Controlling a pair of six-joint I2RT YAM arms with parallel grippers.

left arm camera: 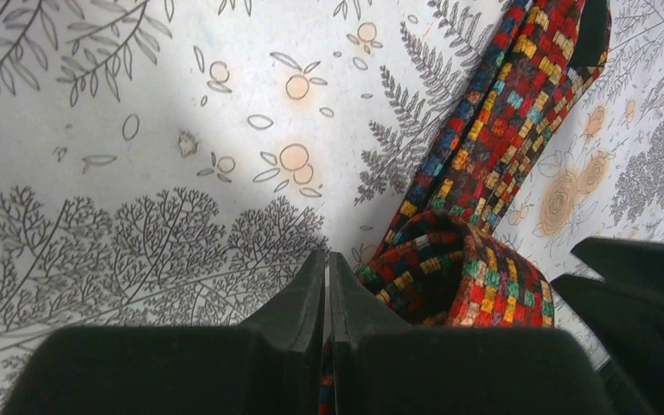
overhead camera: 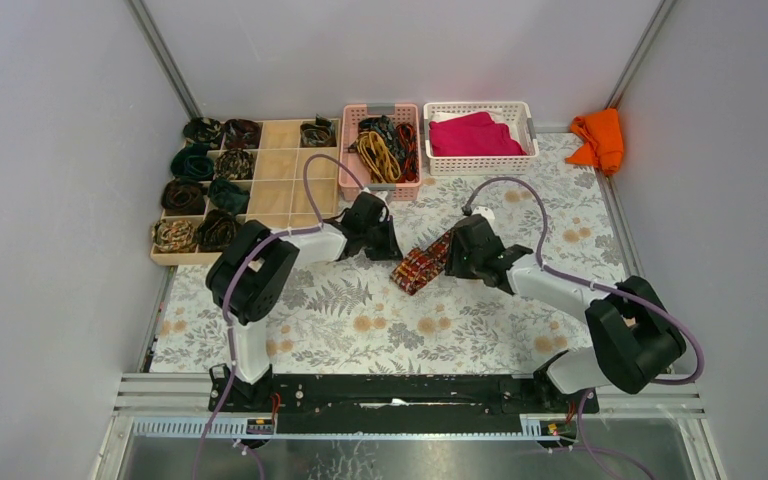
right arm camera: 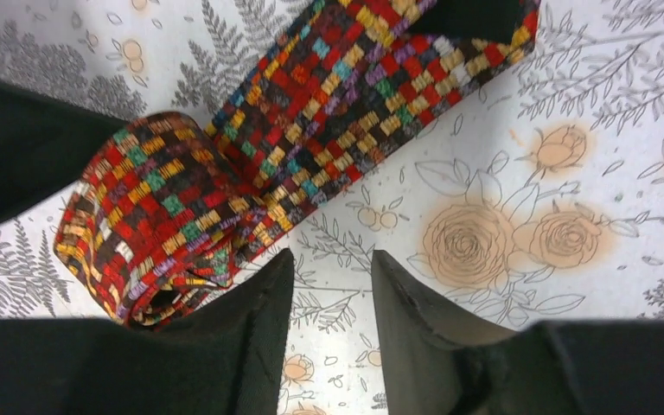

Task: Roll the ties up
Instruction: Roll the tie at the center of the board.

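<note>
Risk: the half-rolled tie (overhead camera: pixel 422 268), lying mid table (overhead camera: pixel 360 320), is prob. going to spring loose. The right gripper (right arm camera: pixel 333 285) is standing w/ fingers apart beside the roll, holding nothing, and the left gripper (left arm camera: pixel 327 285) is sitting fingers together w/ only a sliver of fabric showing in the gap, so can't tell if it's pinching. Counting: 1 tie on the table, 9 rolled ties sitting in the tray (overhead camera: pixel 280 165) at the far-left corner, loose ties (overhead camera: pixel 385 148) (no. unclear) tangling in the pink basket (overhead camera: pixel 380 108), 1 magenta cloth (overhead camera: pixel 472 135) in the white basket (overhead camera: pixel 477 107), 1 orange cloth (overhead camera: pixel 600 138) at the far-right corner.
</note>
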